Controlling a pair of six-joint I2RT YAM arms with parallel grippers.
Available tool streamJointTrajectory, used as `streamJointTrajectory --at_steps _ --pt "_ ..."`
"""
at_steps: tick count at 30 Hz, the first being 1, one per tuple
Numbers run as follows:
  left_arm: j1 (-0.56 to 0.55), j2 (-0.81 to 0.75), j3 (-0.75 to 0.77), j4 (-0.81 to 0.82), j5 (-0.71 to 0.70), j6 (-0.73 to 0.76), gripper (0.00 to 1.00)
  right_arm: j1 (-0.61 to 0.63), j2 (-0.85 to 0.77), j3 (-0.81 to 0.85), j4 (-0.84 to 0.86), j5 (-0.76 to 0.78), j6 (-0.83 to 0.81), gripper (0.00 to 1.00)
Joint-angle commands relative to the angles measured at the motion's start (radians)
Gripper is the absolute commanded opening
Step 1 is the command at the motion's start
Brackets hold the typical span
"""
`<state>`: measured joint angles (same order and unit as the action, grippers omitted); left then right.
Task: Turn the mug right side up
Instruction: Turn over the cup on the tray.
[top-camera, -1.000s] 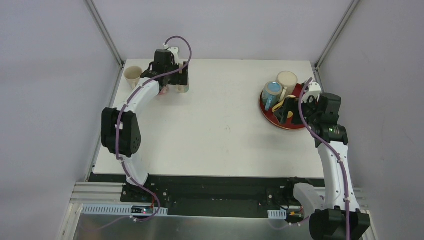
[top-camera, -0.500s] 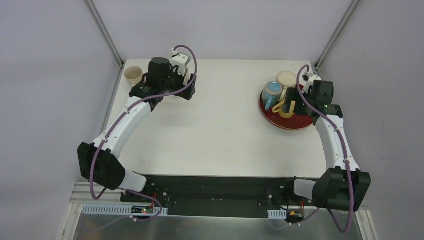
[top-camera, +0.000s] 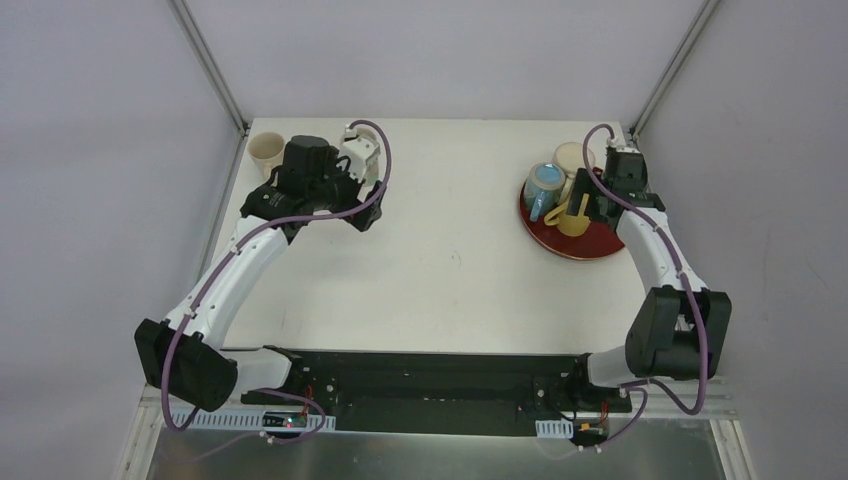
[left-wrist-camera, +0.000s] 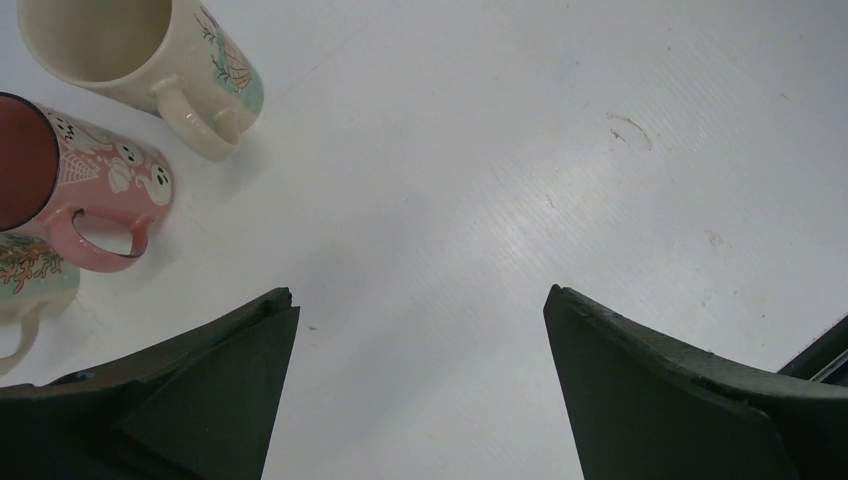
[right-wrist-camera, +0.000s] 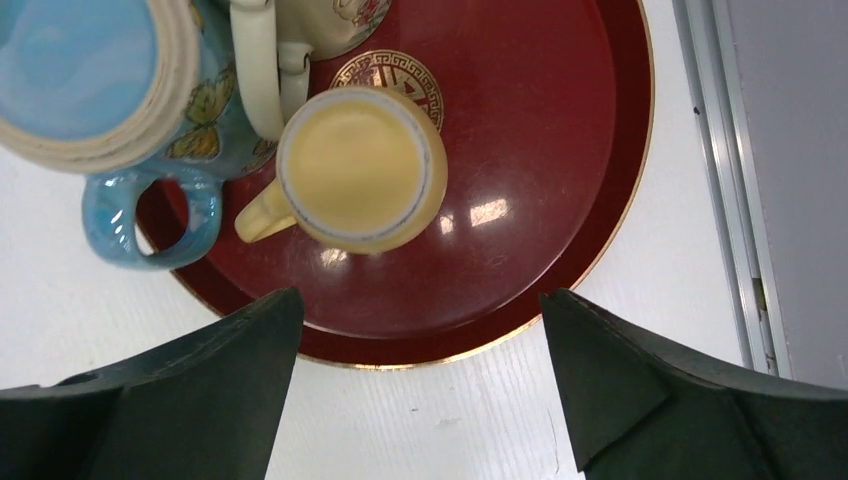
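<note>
right wrist | gold medallion on red tray | yellow mug covers part

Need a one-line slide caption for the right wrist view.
Open right hand above a red tray carrying a yellow mug, apparently bottom-up, beside a blue butterfly mug and a cream mug.

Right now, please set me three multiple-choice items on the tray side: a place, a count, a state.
1. The yellow mug stands: A on the red tray; B on a shelf; C in a basket.
2. Mugs on the tray: A one; B three; C five.
3. The right gripper is: A shut on the yellow mug; B shut on the tray's rim; C open, empty.
1 A: it sits on the red surface. 2 B: blue butterfly mug, cream mug, yellow one. 3 C: jaws wide apart, nothing gripped.
</note>
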<state>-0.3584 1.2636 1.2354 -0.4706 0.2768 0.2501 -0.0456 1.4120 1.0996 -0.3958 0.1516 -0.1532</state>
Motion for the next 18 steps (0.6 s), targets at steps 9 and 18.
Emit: streamJointTrajectory --at_steps 9,18 --pt "0.000 -0.050 -0.045 -0.031 0.054 0.037 0.99 0.045 0.110 0.101 0.111 0.113 0.090 0.98" --pt "-0.074 0.031 -0.023 -0.029 0.026 0.031 0.99 0.112 0.187 0.128 0.119 0.176 0.071 0.99"
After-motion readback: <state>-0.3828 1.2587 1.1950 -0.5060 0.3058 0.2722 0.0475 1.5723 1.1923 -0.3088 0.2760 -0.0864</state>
